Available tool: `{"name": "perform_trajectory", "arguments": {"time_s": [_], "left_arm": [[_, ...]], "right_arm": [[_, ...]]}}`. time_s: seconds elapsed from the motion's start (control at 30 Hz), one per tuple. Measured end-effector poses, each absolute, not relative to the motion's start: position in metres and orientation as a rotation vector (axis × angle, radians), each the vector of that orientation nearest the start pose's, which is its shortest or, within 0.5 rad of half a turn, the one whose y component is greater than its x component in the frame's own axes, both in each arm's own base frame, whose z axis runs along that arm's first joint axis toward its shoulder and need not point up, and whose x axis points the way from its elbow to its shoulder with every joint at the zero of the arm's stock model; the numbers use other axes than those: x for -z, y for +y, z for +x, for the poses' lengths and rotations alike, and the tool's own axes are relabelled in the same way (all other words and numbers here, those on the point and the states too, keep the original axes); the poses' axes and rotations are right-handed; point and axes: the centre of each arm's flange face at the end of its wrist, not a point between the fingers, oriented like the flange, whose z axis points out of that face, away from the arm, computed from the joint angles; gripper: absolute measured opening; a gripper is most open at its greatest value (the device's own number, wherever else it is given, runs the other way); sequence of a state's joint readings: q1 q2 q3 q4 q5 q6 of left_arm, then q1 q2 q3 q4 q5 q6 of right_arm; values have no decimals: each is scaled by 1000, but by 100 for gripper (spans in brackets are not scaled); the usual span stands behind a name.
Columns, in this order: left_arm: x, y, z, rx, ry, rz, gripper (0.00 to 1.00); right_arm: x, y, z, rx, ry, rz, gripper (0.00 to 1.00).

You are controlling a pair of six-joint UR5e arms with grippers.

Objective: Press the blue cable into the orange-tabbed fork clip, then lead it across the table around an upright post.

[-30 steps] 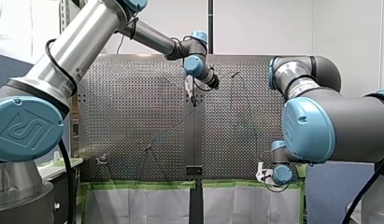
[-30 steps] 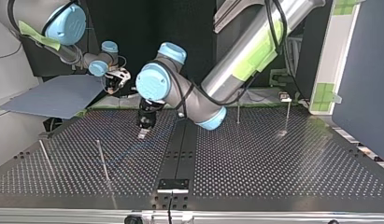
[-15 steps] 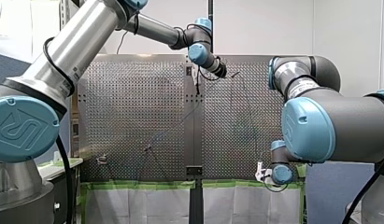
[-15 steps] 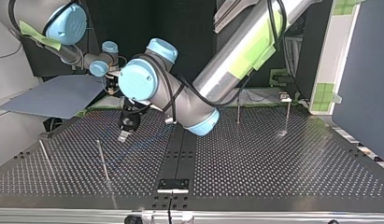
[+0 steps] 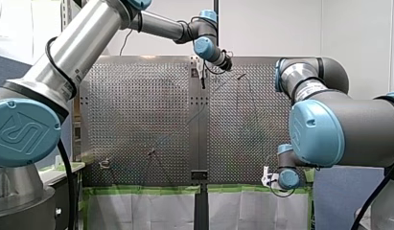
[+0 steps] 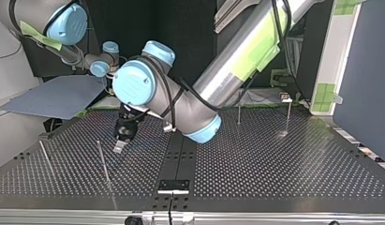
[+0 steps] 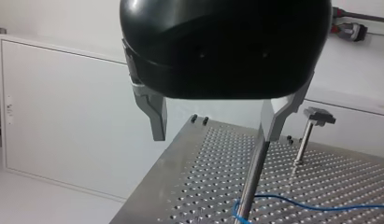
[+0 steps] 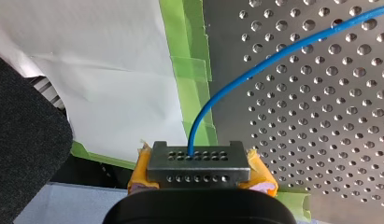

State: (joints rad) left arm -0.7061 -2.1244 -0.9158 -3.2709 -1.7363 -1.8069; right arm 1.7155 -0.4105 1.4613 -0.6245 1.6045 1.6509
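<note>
The blue cable (image 8: 255,70) runs over the perforated table (image 8: 348,154) into my right gripper (image 8: 199,163), which holds a grey holed block with the cable's end in it between yellow pads (image 8: 260,171). It sits at the table's near edge in the front view (image 5: 267,176). My left gripper (image 7: 215,119) is open with nothing between its metal fingers (image 7: 154,116). An upright post (image 7: 250,182) stands just under one fingertip, and the cable (image 7: 320,207) loops around its base. In the top view my left gripper (image 6: 119,146) hangs close beside that post (image 6: 102,161). I cannot make out the orange-tabbed clip.
A second post with a flat head (image 7: 316,116) stands further along the table. More thin posts rise at the top view's left (image 6: 45,157) and far right (image 6: 238,112), (image 6: 288,115). Green tape (image 8: 189,70) lines the table edge by my right gripper.
My left arm has swung its open gripper toward the top view's left and nearer that camera, up to the post. My right arm has stayed still, holding the block with the cable's end in it.
</note>
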Motion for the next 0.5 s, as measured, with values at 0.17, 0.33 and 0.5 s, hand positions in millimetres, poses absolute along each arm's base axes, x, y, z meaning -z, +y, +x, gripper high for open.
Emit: {"name": "perform_trajectory", "arguments": {"time_s": [0.17, 0.33, 0.5], "left_arm": [[-460, -552, 460, 613, 1619, 270, 100], [-461, -556, 457, 645, 1618, 295, 100], [-460, -557, 456, 664, 1621, 293, 100]], "right_arm": [[140, -609, 220, -1075, -1507, 1574, 0], [140, -609, 220, -1075, -1507, 1574, 0], [140, -609, 220, -1075, -1507, 1573, 0]]}}
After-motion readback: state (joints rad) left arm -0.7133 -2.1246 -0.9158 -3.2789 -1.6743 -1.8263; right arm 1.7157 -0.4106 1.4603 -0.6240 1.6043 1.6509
